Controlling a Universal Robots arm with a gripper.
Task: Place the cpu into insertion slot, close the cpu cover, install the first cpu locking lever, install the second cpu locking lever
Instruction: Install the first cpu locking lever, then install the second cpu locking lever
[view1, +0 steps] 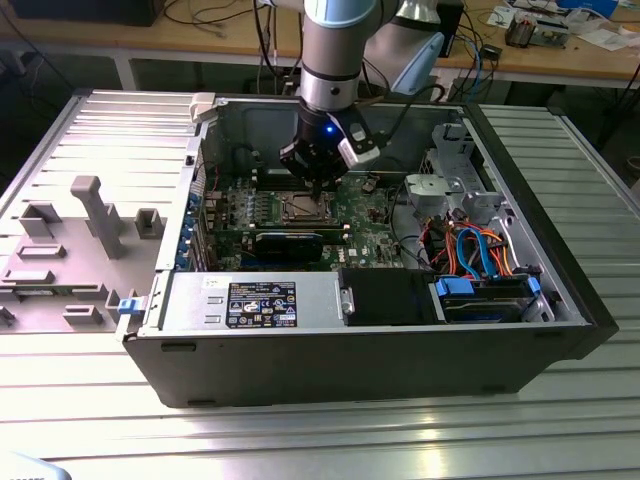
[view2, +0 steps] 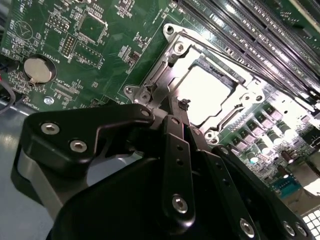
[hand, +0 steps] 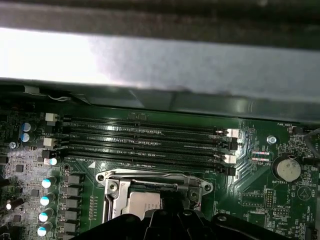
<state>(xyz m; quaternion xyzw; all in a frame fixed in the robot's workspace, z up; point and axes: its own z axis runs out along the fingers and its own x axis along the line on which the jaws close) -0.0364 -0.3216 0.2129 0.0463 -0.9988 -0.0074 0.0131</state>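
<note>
CPU (view2: 209, 95), a light, stiff, fragile chip best taken by its edges, already sits in the insertion slot (view2: 200, 90) under the cpu cover (view2: 172, 62), just beneath the end effector (view2: 184, 107), whose fingers look nearly closed and empty.

The tool (view1: 318, 185) hangs in open air just above the insertion slot (view1: 306, 208), with the case open overhead. Beside it run the memory slots (hand: 145, 142); beyond them rises the case wall (view1: 260, 125), and a drive cage (view1: 455, 165) stands well off to its side.
</note>
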